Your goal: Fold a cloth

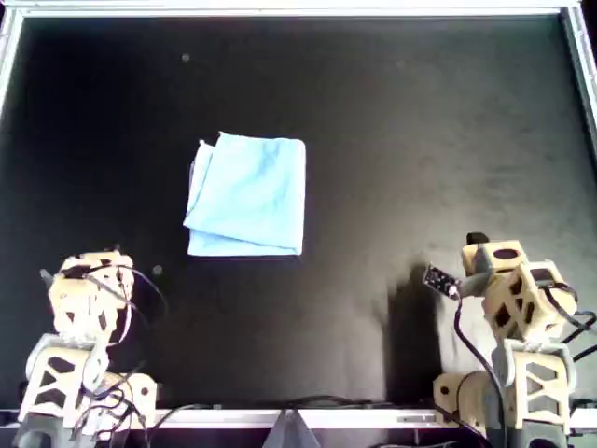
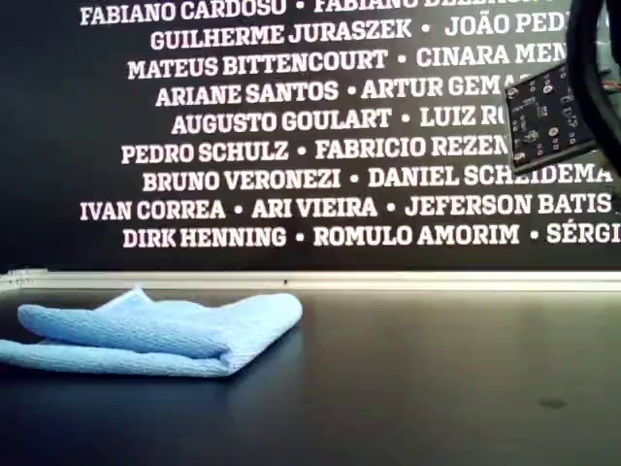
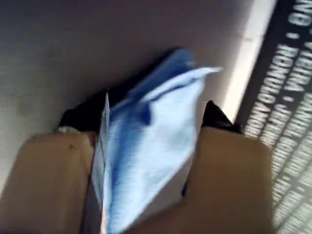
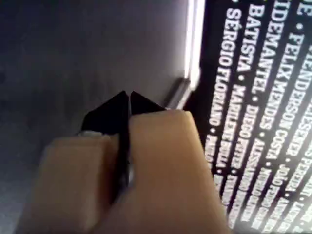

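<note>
Cloth (image 1: 247, 196) folded — left pincer (image 3: 146, 117) agape, right pincer (image 4: 129, 105) closed.

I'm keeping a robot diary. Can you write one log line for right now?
cloth: folded, flat on table | left gripper: open, empty | right gripper: shut, empty

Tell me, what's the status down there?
Left gripper open, clear of cloth. Right gripper shut, empty. Cloth folded, flat on table. Nothing in the way.

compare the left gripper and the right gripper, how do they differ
The left gripper has its jaws apart; the right gripper has them pressed together. The cloth shows in the left gripper's gap; nothing shows at the right gripper's. Both are tan with black tips.
</note>
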